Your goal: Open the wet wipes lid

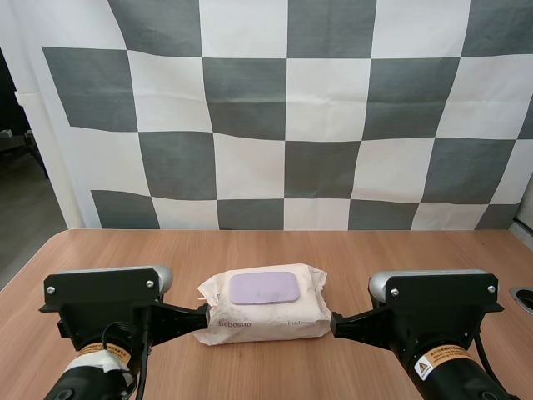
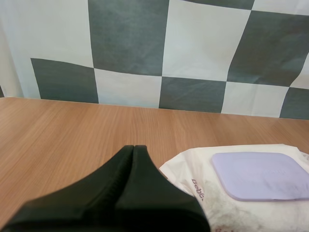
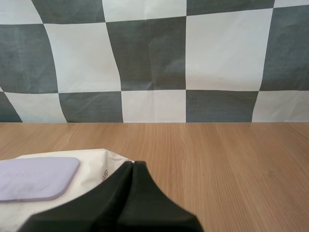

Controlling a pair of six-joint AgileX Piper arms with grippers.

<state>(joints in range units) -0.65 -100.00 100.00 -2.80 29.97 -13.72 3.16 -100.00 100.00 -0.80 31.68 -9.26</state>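
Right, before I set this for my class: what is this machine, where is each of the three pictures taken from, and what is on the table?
It is a robot with two arms, the left arm and the right arm. One picture looks down from behind them; the other two come from cameras riding on each wrist. On the light brown wooden table lies a soft cream-white pack of wet wipes with a flat lilac plastic lid, closed. Both arms' black jaws are shut together, one at each end of the pack. Nothing is held.
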